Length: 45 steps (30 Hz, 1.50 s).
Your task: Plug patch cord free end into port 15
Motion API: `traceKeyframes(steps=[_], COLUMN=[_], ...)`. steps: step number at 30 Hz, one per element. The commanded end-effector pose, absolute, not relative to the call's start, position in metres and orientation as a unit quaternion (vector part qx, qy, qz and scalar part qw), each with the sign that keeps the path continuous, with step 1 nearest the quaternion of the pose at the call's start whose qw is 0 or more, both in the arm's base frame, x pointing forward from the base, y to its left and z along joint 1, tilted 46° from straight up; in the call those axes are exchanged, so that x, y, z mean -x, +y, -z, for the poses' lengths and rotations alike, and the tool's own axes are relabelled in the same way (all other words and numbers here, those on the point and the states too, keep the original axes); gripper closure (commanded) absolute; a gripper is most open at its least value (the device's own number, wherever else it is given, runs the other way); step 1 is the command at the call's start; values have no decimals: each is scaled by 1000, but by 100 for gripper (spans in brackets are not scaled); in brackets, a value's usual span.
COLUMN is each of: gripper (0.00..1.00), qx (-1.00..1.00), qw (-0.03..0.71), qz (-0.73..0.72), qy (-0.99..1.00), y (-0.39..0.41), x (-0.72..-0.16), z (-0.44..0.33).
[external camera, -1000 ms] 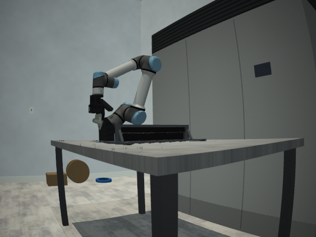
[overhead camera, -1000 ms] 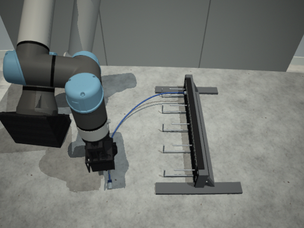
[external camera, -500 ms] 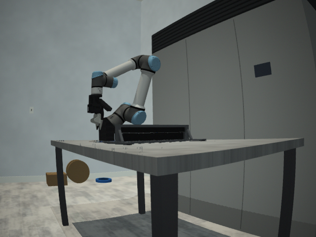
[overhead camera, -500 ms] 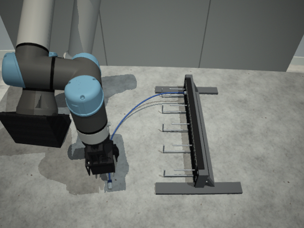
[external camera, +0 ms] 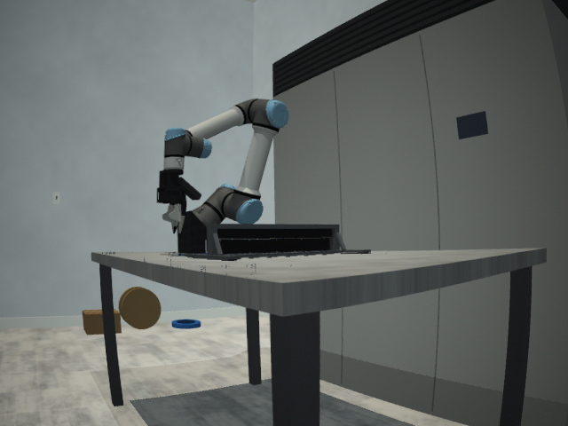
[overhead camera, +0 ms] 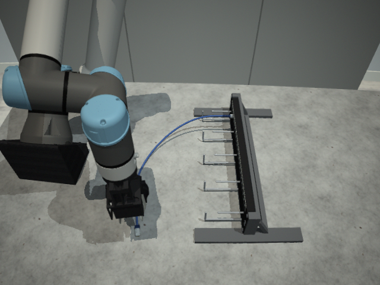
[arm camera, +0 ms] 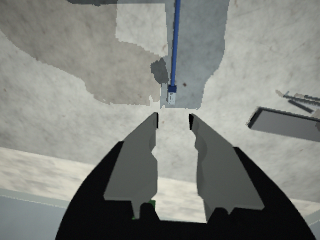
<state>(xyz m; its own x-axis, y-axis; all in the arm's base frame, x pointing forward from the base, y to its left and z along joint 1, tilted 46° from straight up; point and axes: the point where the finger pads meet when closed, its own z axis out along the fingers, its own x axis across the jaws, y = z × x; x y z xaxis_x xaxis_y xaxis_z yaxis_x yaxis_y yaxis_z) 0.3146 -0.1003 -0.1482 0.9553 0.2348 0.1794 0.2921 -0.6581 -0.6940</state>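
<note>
The blue patch cord (overhead camera: pixel 171 129) (arm camera: pixel 175 45) runs from a port near the far end of the dark rack (overhead camera: pixel 249 171) (external camera: pixel 275 238) across the table to its free plug (overhead camera: pixel 138 230) (arm camera: pixel 169 95), which lies flat on the table. My gripper (overhead camera: pixel 122 218) (external camera: pixel 175 224) (arm camera: pixel 173 114) hangs above the table, pointing down, just short of the plug. Its fingers stand slightly apart with nothing between them. In the wrist view the plug lies just beyond the fingertips. I cannot tell which way the latch faces.
Several thin metal cable bars (overhead camera: pixel 219 162) stick out from the rack's port side toward the arm. The rack's flat feet (overhead camera: pixel 248 235) (arm camera: pixel 282 122) lie on the table (overhead camera: pixel 322 184) (external camera: pixel 366 270). The arm's black base (overhead camera: pixel 43 162) is at the left.
</note>
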Motion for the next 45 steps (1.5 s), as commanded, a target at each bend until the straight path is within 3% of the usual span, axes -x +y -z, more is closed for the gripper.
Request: traceKeyframes(steps=[1, 45], gripper=[78, 78], qx=[910, 910], qw=[387, 387], qz=[37, 37], qy=[-145, -145], y=[-101, -81], x=[-315, -314], z=[148, 167])
